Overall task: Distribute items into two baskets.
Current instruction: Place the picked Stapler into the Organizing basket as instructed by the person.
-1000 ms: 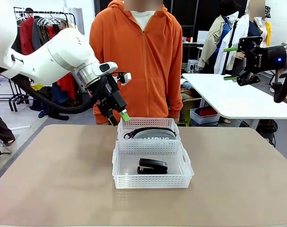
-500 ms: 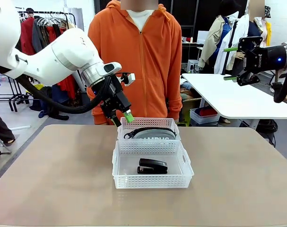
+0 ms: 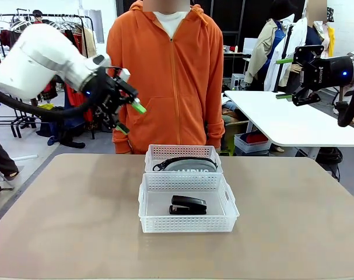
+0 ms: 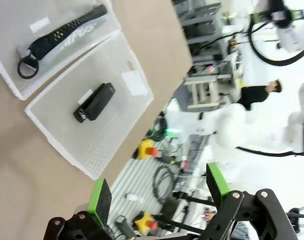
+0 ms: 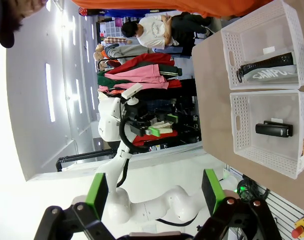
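Your left fingers and right fingers stood wide apart, empty, well above the baskets: stapler in the near one, pouch behind.

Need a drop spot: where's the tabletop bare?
Bare beige tabletop left, right and in front of the two white lattice baskets. Crowded mid-table: near basket holds a black stapler, far basket a grey zip pouch.

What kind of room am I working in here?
Probably a robotics lab or workshop that doubles as clothing storage. Behind the person in the orange hoodie stand clothes racks and a white worktable. The right wrist view shows another white robot arm farther off.
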Tool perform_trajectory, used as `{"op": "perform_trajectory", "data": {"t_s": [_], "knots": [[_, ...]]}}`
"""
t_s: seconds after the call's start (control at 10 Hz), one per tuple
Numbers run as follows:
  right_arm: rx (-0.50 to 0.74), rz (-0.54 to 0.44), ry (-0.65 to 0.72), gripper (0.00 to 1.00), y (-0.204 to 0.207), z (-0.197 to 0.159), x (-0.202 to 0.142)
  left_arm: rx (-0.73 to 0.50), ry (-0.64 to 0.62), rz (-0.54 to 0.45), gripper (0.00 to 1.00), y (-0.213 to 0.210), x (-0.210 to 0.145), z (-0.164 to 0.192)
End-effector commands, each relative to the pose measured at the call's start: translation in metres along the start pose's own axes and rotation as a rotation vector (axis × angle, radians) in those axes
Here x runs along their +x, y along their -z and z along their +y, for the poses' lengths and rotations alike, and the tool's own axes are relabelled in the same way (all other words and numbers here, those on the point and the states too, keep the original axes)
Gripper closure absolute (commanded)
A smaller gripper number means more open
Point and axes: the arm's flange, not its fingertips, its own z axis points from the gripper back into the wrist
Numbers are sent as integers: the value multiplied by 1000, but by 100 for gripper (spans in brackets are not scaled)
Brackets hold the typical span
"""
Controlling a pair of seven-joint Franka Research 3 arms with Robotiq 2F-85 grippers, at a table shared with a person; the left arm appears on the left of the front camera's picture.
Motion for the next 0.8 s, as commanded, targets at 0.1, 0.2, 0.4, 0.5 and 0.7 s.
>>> {"op": "perform_trajectory", "data": {"t_s": [0.1, 0.2, 0.4, 0.5, 0.7], "knots": [[8, -9, 9, 0, 1, 3, -3, -254, -57, -112, 0, -34, -7, 15], [8, -9, 9, 0, 1, 3, -3, -310, -72, -149, 0, -40, -7, 20], [8, -9, 9, 0, 1, 3, -3, -399, -123, -254, 0, -53, -7, 28], [8, -9, 9, 0, 1, 3, -3, -432, -119, -301, 0, -58, -9, 30], [8, -9, 9, 0, 1, 3, -3, -478, -114, -341, 0, -63, -13, 33]]}}
